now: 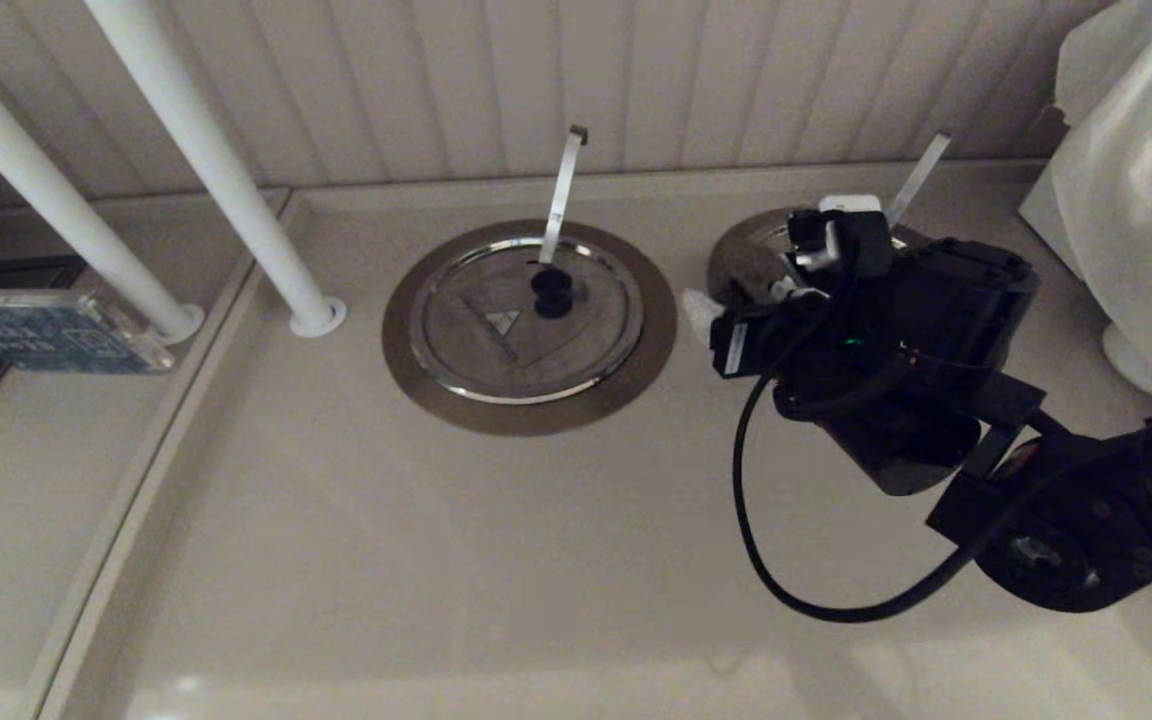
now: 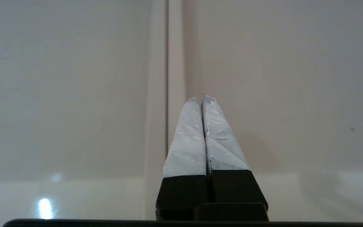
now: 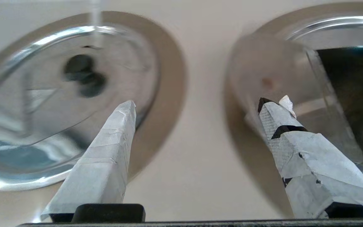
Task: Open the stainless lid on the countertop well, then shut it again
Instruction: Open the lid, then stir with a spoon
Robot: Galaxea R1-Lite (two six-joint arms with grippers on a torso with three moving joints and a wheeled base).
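Right gripper [image 3: 197, 107] wide open, empty, above countertop well [image 1: 751, 262]; stainless lid [image 3: 282, 82] flap raised; left gripper [image 2: 203, 99] closed, empty

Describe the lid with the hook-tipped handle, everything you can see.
The hook-handled lid is a round, shiny steel disc lying flat and closed inside a wide brushed collar set in the counter. A black knob sits near its centre, beside a wedge-shaped flap outline. A flat handle rises behind the knob. The open right gripper is beside it, apart.
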